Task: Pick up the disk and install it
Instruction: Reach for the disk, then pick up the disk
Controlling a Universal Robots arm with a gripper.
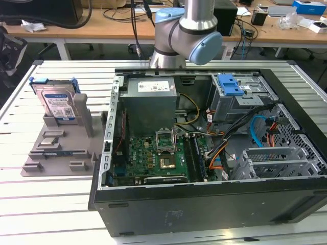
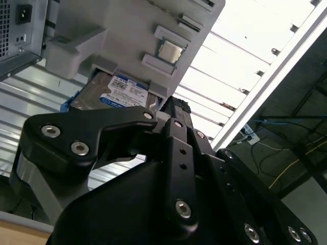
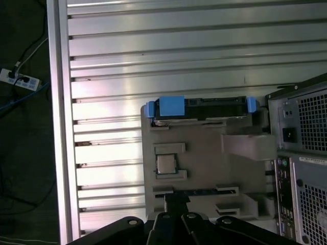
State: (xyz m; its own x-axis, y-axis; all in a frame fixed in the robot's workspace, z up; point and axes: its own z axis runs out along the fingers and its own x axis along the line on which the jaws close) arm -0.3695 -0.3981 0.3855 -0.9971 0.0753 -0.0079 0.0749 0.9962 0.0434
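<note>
Exterior view: disk upright in grey holder; both wrist views: fingers closed, empty.

We see the disk standing on edge in a slot at one end of the grey holder, with blue rails at both its ends. A processor chip sits in a recess of the holder. The computer case stands just beside it on the slatted table. The gripper hangs high by the holder's side away from the case.

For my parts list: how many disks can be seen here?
1. The disk stands in the grey holder, to the exterior view's left of the case. The drive cage may hide others.
</note>
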